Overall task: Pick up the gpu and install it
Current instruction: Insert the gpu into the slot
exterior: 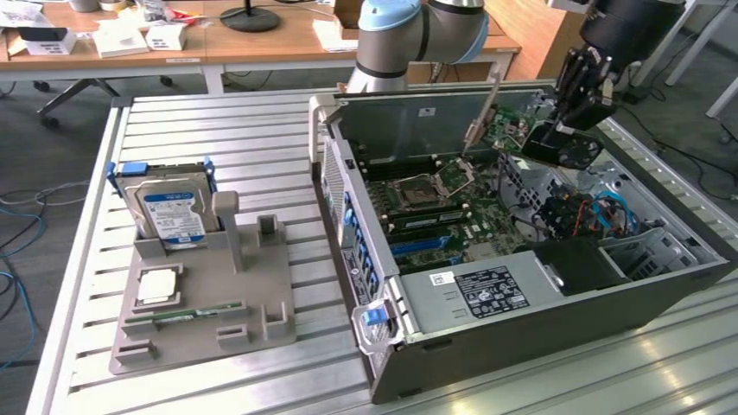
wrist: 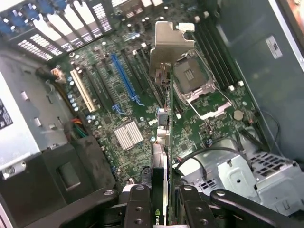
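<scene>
My gripper (exterior: 573, 128) hangs over the far right part of the open computer case (exterior: 554, 324), shut on the gpu (exterior: 559, 149). The card stands on edge above the motherboard (exterior: 461, 226), and its silver bracket (exterior: 481, 118) points toward the case's vented rear panel. In the wrist view the gpu (wrist: 161, 156) runs edge-on out from between my fingers (wrist: 137, 206), ending in the bracket (wrist: 171, 42) near the CPU socket (wrist: 192, 78). My gripper (wrist: 162, 211) clamps it from both sides. A blue expansion slot (wrist: 124, 78) lies beside the card, apart from it.
A power supply (exterior: 485, 292) and a drive cage with blue cables (exterior: 600, 216) fill the case's near and right parts. In the exterior view's left, a grey fixture (exterior: 196, 341) holds a hard drive (exterior: 171, 212), a CPU (exterior: 155, 290) and a memory stick (exterior: 185, 316). Desks stand behind.
</scene>
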Controlling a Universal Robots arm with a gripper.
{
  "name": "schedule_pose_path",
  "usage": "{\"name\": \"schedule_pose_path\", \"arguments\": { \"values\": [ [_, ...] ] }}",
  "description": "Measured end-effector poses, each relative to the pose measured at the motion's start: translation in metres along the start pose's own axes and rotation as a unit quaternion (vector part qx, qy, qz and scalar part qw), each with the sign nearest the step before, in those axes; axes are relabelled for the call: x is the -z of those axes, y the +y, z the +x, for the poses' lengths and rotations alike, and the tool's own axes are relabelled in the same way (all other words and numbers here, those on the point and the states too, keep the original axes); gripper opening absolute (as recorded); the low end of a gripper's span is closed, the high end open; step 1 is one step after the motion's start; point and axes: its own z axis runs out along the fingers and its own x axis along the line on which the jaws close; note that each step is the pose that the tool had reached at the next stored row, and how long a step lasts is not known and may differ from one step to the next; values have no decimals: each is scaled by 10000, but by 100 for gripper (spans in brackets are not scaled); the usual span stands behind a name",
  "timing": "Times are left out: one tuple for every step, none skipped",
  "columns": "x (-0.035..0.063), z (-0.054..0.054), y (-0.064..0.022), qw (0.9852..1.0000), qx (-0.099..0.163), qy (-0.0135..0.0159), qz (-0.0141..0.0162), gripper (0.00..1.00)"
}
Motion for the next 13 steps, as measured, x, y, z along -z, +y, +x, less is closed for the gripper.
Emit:
{"name": "schedule_pose_path", "arguments": {
  "values": [
    [-1, 0, 0, 10000, 90, 6, -1, 27],
    [-2, 0, 0, 9998, 179, 12, -2, 27],
    [-3, 0, 0, 9996, 275, 19, -3, 27],
    [-4, 0, 0, 9993, 364, 26, -4, 27],
    [-6, 0, -1, 9990, 454, 32, -5, 27],
    [-7, 0, -1, 9985, 543, 38, -6, 27],
    [-8, 0, -1, 9980, 633, 44, -7, 27],
    [-9, 0, -1, 9974, 722, 51, -8, 27],
    [-10, 0, -1, 9966, 820, 58, -10, 27],
    [-11, 0, -1, 9958, 909, 64, -11, 27],
    [-13, 0, -1, 9950, 998, 70, -12, 27],
    [-15, 0, -1, 9940, 1088, 76, -13, 27],
    [-17, 0, -1, 9930, 1177, 83, -14, 27]
  ]
}}
